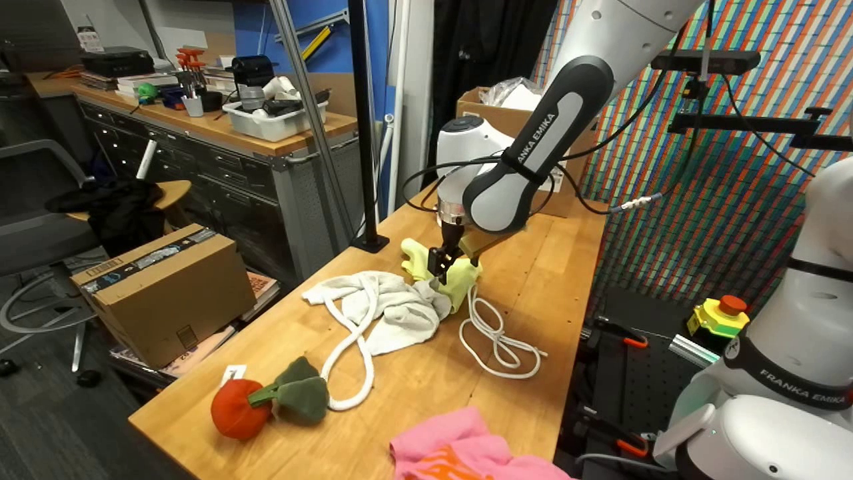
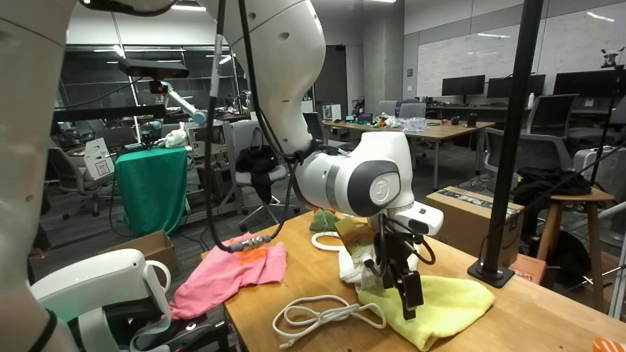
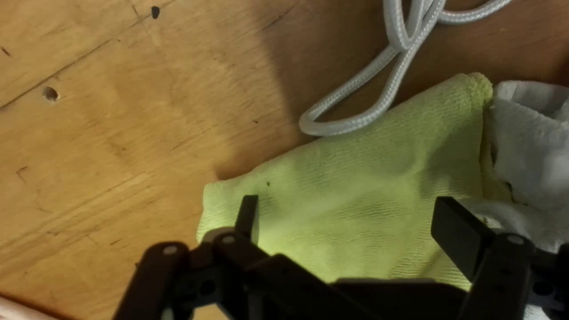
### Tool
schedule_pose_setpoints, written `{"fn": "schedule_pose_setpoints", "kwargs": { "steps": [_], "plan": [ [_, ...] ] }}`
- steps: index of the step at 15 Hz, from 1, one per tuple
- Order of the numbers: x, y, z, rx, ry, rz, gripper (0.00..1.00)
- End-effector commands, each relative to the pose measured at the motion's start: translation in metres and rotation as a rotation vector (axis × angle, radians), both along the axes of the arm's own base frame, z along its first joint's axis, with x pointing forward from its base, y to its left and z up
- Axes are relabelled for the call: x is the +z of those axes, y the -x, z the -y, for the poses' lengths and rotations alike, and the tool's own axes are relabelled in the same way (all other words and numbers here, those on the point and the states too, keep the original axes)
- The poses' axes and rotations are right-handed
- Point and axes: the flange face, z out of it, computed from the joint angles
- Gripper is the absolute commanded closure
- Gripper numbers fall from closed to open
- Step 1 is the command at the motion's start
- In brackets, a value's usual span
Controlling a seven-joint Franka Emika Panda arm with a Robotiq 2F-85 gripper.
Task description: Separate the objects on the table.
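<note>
- While the gripper (image 3: 346,209) is positioned over the yellow cloth (image 2: 450,308), its fingers (image 3: 460,235) stand wide apart, with yellow fabric visible across the gap.
- Contact: one finger is located over the yellow cloth, the other at the border shared with the white cloth (image 3: 533,151); whether either touches fabric cannot be determined.
- Yellow cloth: located between the long edges of the bench (image 1: 426,387), nearer the edge carrying the black post (image 2: 508,137).
- Red plush item (image 1: 236,412) and green plush item (image 1: 303,399): in contact with each other near the corner where the post-side edge meets the short edge.
- White cloth: adjoins the yellow cloth on the side toward that short edge; a thick rope loop (image 1: 358,335) lies across it and extends onto bare wood.
- Thin cord (image 3: 411,49): coiled near the long edge facing the robot base (image 1: 793,320), with one loop at the yellow cloth's border.
- Pink cloth (image 2: 234,274): occupies the corner between the short edge and the robot-side edge, overhanging the latter.
</note>
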Motion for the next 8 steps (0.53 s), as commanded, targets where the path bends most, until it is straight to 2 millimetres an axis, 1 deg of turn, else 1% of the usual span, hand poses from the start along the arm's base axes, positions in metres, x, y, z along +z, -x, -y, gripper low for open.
{"fn": "schedule_pose_setpoints", "kwargs": {
  "steps": [1, 8],
  "plan": [
    [-0.011, -0.009, 0.007, -0.037, -0.03, 0.0, 0.0],
    [-0.037, -0.011, 0.023, -0.089, -0.041, -0.022, 0.0]
  ]
}}
